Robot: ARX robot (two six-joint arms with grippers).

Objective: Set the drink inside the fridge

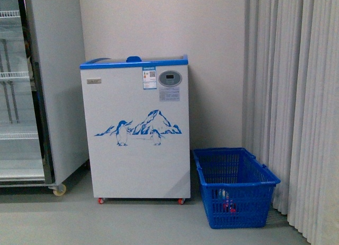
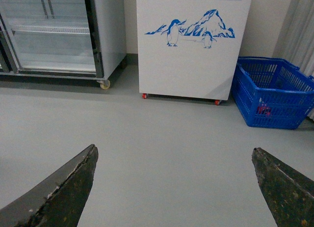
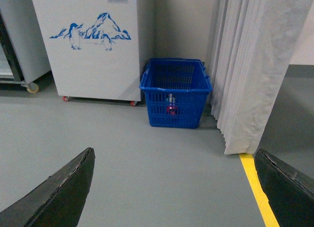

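The fridge (image 1: 136,128) is a white chest cooler with a blue rim, a penguin-and-mountain drawing and small red wheels; it stands against the back wall and also shows as fridge (image 2: 189,45) and fridge (image 3: 88,45). To its right a blue basket (image 1: 235,186) holds the drink (image 1: 228,201), a small bottle with pink on it, seen through the mesh as drink (image 3: 170,105) and drink (image 2: 264,109). My left gripper (image 2: 174,153) is open over bare floor, well short of the fridge. My right gripper (image 3: 174,156) is open too, with nothing between its fingers.
A tall grey cabinet (image 1: 32,86) with white wire shelves stands left of the fridge on castors. Pale curtains (image 1: 296,107) hang along the right, just beyond the basket. A yellow floor line (image 3: 257,187) runs past the curtain's foot. Grey floor (image 2: 167,138) lies between me and the fridge.
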